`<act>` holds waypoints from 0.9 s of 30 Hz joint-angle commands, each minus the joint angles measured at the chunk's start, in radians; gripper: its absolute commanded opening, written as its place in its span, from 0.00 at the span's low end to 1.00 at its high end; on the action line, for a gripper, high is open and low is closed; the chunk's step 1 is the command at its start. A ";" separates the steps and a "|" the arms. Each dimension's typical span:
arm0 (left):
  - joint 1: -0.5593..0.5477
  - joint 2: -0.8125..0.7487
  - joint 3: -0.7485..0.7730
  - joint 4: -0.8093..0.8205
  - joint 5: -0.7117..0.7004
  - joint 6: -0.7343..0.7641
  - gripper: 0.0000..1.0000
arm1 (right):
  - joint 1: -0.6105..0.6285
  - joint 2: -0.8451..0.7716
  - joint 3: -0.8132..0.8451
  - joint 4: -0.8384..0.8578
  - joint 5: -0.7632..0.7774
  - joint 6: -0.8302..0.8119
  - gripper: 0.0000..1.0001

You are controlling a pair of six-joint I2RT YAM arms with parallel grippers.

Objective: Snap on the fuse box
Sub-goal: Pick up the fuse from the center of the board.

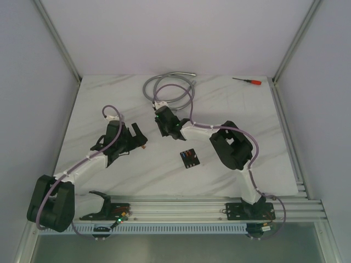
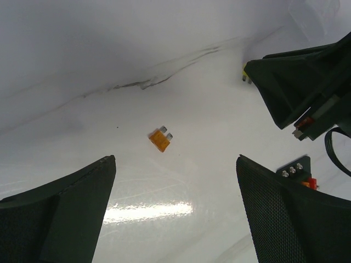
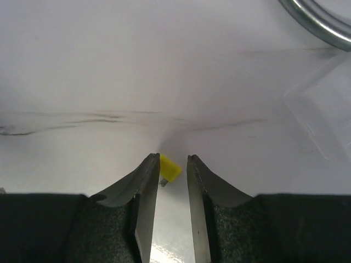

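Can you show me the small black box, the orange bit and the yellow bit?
small black square plastic fuse box (image 1: 190, 159): overhead view, centre of its face.
tiny orange plastic fuse (image 2: 159, 141): left wrist view, its body.
tiny yellow plastic fuse (image 3: 170, 168): right wrist view, its visible body.

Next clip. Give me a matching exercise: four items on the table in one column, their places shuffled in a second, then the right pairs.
1. small orange plastic fuse
2. small yellow plastic fuse
3. red-handled screwdriver
4. small black square fuse box

A. middle of the white marble table
B. far right corner
C. at the tips of the right gripper
D. lying ahead of the wide-open left gripper

Pairs: 1-D, 2-C, 3-B, 4-A.
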 commanded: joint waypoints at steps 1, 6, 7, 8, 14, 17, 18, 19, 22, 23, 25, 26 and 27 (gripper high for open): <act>0.004 -0.020 -0.016 0.022 0.029 -0.010 1.00 | -0.003 -0.009 -0.035 -0.037 0.026 0.008 0.32; 0.005 -0.024 -0.016 0.022 0.040 -0.014 1.00 | -0.008 -0.059 -0.094 -0.102 0.022 -0.010 0.29; 0.005 -0.025 -0.016 0.024 0.042 -0.016 1.00 | -0.011 -0.070 -0.107 -0.111 0.021 -0.016 0.29; 0.004 -0.026 -0.016 0.024 0.043 -0.017 1.00 | -0.014 -0.078 -0.120 -0.121 0.022 -0.019 0.29; 0.004 -0.031 -0.016 0.027 0.056 -0.020 1.00 | -0.057 -0.127 -0.185 -0.172 0.020 -0.035 0.27; 0.004 -0.039 -0.017 0.026 0.060 -0.023 1.00 | -0.086 -0.170 -0.237 -0.183 0.006 -0.054 0.27; 0.004 -0.041 -0.018 0.026 0.060 -0.023 1.00 | -0.095 -0.185 -0.255 -0.186 0.000 -0.062 0.27; 0.004 -0.043 -0.018 0.027 0.060 -0.024 1.00 | -0.105 -0.199 -0.273 -0.187 -0.008 -0.073 0.27; 0.004 -0.046 -0.017 0.026 0.063 -0.025 1.00 | -0.129 -0.230 -0.314 -0.205 -0.016 -0.105 0.27; 0.004 -0.048 -0.018 0.027 0.065 -0.027 1.00 | -0.136 -0.239 -0.324 -0.209 -0.019 -0.114 0.27; 0.004 -0.049 -0.017 0.027 0.067 -0.028 1.00 | -0.148 -0.255 -0.339 -0.224 -0.016 -0.120 0.28; 0.004 -0.050 -0.017 0.027 0.068 -0.029 1.00 | -0.154 -0.264 -0.343 -0.228 -0.016 -0.121 0.29; 0.003 -0.051 -0.018 0.027 0.067 -0.031 1.00 | -0.159 -0.271 -0.347 -0.234 -0.011 -0.121 0.31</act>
